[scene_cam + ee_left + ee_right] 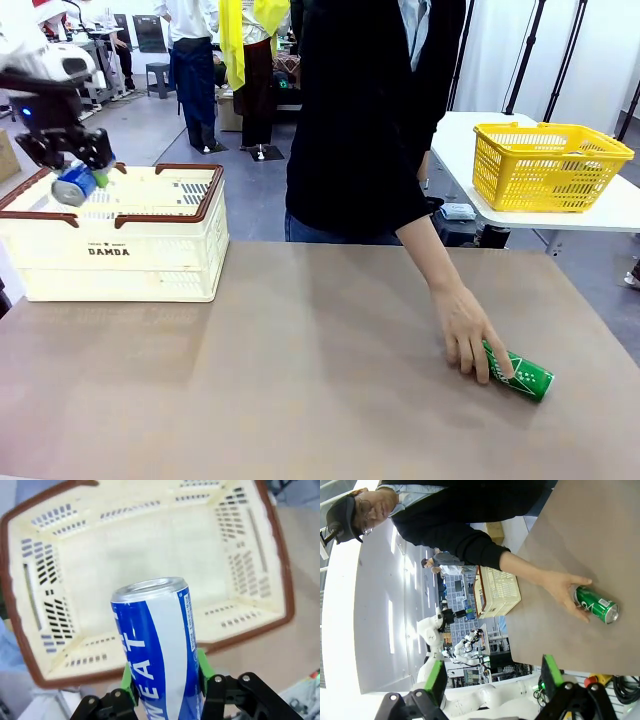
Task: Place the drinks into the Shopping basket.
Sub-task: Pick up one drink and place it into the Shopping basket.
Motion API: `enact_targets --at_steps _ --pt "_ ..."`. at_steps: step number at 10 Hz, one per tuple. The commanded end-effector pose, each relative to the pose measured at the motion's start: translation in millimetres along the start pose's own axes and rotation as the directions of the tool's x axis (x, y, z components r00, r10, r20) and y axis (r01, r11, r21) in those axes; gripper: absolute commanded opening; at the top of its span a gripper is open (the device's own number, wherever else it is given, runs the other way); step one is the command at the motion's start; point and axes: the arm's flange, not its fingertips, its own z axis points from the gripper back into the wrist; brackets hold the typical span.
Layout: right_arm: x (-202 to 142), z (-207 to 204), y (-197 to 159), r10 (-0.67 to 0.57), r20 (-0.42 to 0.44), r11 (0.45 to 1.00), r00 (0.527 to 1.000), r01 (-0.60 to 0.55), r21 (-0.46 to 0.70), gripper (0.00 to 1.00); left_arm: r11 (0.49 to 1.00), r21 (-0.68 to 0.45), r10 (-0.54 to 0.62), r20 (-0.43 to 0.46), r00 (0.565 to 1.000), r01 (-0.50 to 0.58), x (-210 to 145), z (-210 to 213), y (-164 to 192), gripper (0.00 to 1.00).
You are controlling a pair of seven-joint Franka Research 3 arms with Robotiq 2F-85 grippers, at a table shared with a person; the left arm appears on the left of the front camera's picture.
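Note:
My left gripper (80, 178) hangs over the left part of the cream-white Shopping basket (150, 250), shut on a blue and white can (75, 186). In the left wrist view that can (157, 645) stands between the green pads (202, 666), above the bare floor of the basket (150, 555). A green can (522, 372) lies on its side at the table's right, with a person's hand (465, 330) on it. The right wrist view shows the green can (596, 606) under that hand (565, 591), far off from my right gripper (490, 680), which stands open with nothing in it.
A yellow mesh basket (548, 165) sits on a white table at the back right. The person in a black top (360, 120) stands at the far edge, one arm reaching over the brown table (300, 380).

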Motion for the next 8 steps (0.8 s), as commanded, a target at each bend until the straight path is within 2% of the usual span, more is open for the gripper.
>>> enact_targets --at_steps 1,3,5,7,8 --pt "1.8 1.1 4.0 0.018 0.006 1.000 1.000 -0.018 0.023 1.00 0.999 -0.017 0.051 -0.034 0.998 -0.052 19.0 -28.5 -0.9 0.00" --pt "1.8 1.1 4.0 0.018 0.006 1.000 1.000 -0.018 0.023 1.00 0.999 -0.014 0.040 -0.020 0.999 -0.040 37.1 -55.5 7.8 0.00" --pt "1.8 1.1 4.0 0.018 0.006 1.000 1.000 -0.018 0.023 1.00 0.997 -0.065 0.030 -0.062 0.998 -0.034 48.5 -62.1 11.7 0.00" --pt "1.8 1.1 4.0 0.018 0.006 1.000 1.000 -0.018 0.023 1.00 0.997 -0.070 0.032 -0.098 0.995 -0.039 56.7 -69.1 14.5 0.00" --pt "1.8 1.1 4.0 0.018 0.006 1.000 1.000 -0.018 0.023 1.00 0.996 -0.065 0.058 -0.079 0.995 -0.063 62.4 -78.0 19.7 0.00"
